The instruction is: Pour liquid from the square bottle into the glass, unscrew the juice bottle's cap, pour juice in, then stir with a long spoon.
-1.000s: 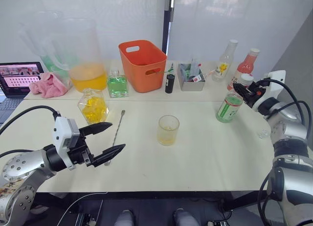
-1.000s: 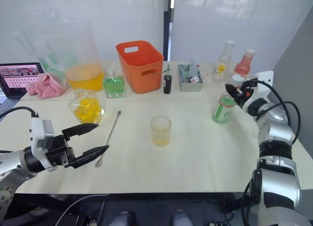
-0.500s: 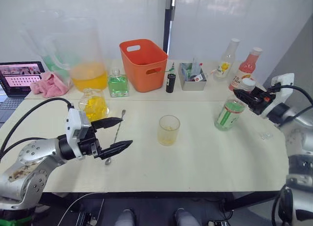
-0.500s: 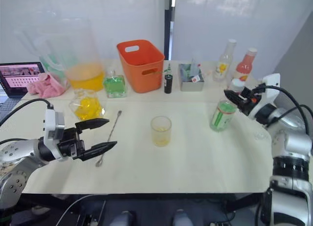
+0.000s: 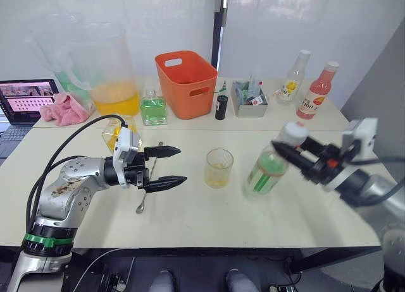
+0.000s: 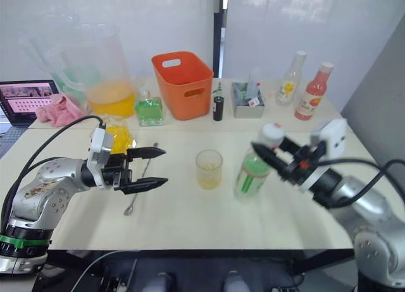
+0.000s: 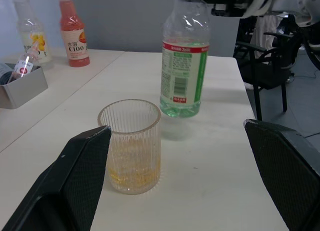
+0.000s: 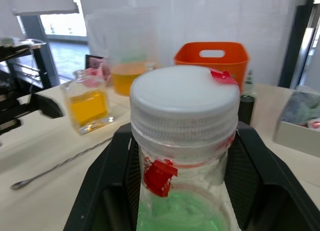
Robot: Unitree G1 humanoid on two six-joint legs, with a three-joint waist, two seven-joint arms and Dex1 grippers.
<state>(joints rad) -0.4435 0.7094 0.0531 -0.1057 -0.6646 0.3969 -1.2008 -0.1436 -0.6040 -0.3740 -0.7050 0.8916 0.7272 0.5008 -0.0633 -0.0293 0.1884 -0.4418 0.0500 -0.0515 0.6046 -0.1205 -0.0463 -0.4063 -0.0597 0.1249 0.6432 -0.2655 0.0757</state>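
From the head camera, the juice bottle (image 5: 267,170) is held upright above the table (image 5: 209,210), just to the right of the glass (image 5: 218,167), its white cap (image 5: 293,133) still on; the right gripper (image 5: 292,156) is clamped on the bottle's neck just under the cap; the left gripper (image 5: 172,165) hovers left of the glass with its jaws wide apart, empty; the long spoon (image 5: 149,179) lies flat on the table under that gripper, and the square bottle (image 5: 118,131) of yellow liquid stands just behind the left arm; an orange basket (image 5: 186,83), a big pitcher (image 5: 101,67), a green flask (image 5: 152,109) and a pink cloth (image 5: 63,109) sit at the back. From the left wrist, the two black fingers (image 7: 75,181) spread far apart frame the ribbed glass, which holds a little yellowish liquid, with the green-labelled juice bottle just beyond it. From the right wrist, the fingers (image 8: 250,161) sit against both sides of the neck below the cap; the square bottle and the spoon lie beyond.
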